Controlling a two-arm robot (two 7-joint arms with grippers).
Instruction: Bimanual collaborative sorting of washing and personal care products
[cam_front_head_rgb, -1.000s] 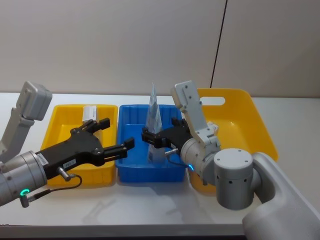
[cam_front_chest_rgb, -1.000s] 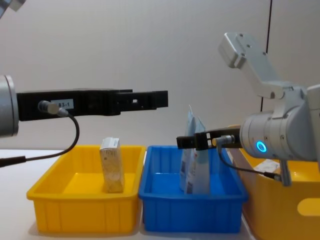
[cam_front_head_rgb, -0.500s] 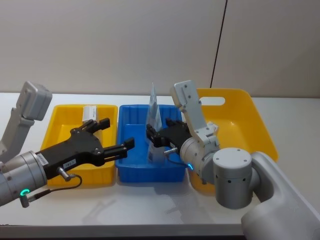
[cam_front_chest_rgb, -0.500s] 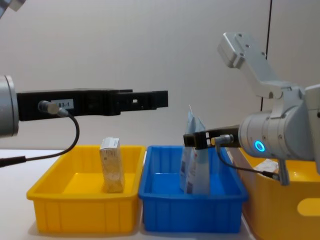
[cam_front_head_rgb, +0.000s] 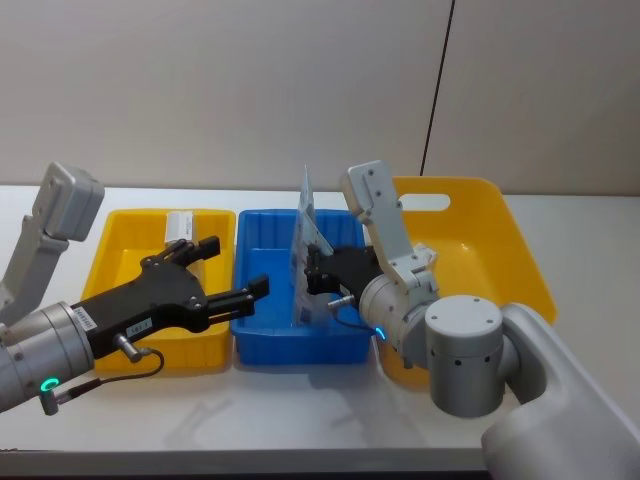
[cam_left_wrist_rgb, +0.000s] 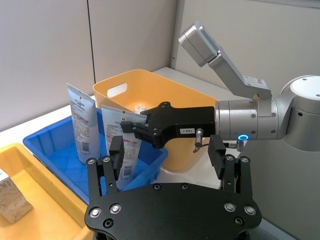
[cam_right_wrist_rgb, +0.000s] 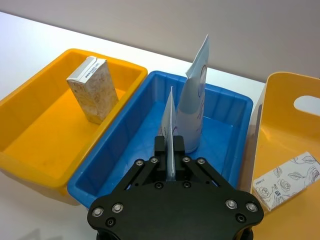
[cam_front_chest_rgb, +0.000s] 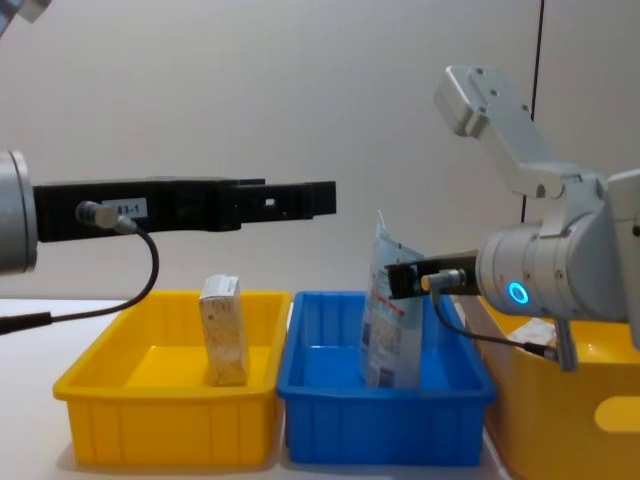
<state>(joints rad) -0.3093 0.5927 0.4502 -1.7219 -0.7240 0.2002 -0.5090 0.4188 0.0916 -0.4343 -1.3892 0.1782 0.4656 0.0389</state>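
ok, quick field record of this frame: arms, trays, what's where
left gripper: open, hovering above the seam between yellow tray and blue tray
right gripper: fingers either side of a pouch standing in the blue tray
second pouch: upright in the blue tray, farther back
yellow tray: one carton, upright
yellow bin: one carton lying flat

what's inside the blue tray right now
Two pale-blue-and-white pouches stand in the blue tray: one pouch stands free toward the back, the other pouch sits between the right gripper jaws. That gripper covers the held pouch's lower part and the tray floor beneath.
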